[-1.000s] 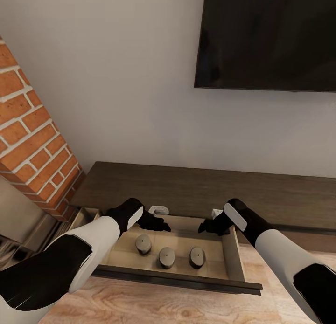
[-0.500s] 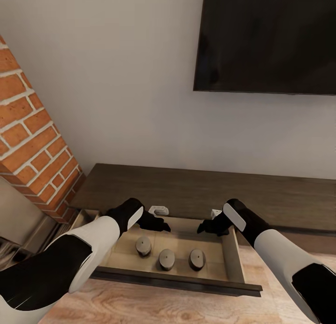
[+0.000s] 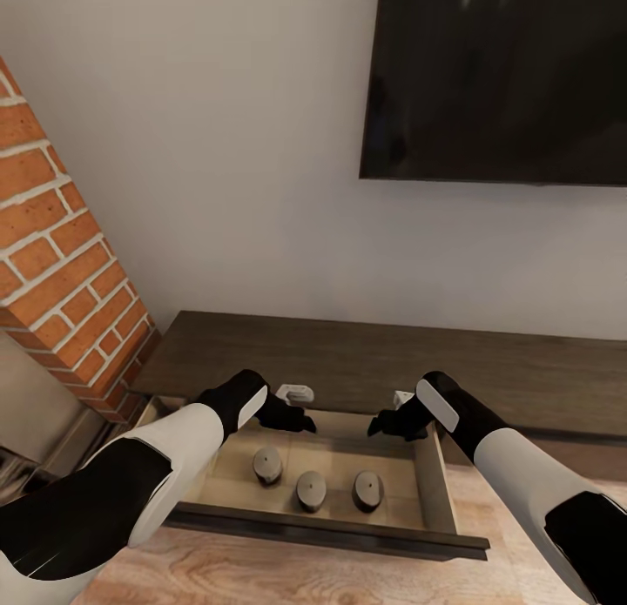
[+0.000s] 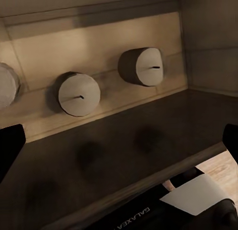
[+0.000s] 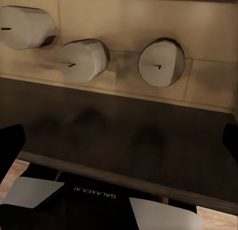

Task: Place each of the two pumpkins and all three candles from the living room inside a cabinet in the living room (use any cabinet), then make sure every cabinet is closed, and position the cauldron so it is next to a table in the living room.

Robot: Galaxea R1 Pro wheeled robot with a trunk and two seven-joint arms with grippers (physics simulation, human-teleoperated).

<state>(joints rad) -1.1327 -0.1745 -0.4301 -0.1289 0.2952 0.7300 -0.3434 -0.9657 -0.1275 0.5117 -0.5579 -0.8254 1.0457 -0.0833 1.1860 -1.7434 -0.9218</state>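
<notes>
The cabinet (image 3: 366, 361) is a long, low, dark brown unit against the wall, with one drawer (image 3: 434, 483) pulled out. Three grey-brown candles lie on the drawer's pale floor: one (image 3: 267, 464) at left, one (image 3: 311, 490) in the middle, one (image 3: 367, 490) at right. The wrist views show them too (image 4: 79, 93) (image 4: 144, 66) (image 5: 82, 60) (image 5: 161, 61). My left gripper (image 3: 300, 422) hovers open over the drawer's back left, holding nothing. My right gripper (image 3: 379, 426) hangs open over the back right, also holding nothing. The pumpkins, cauldron and table are out of view.
A red brick fireplace column (image 3: 52, 257) stands at the left end of the cabinet. A dark TV (image 3: 496, 74) hangs on the wall above. Two small white fittings (image 3: 296, 392) (image 3: 402, 399) sit at the drawer's back. Wood floor (image 3: 261, 579) lies in front.
The whole picture has slid down slightly, so the camera has moved. Both arms keep their pose and both grippers stay open. The candles lie as before.
</notes>
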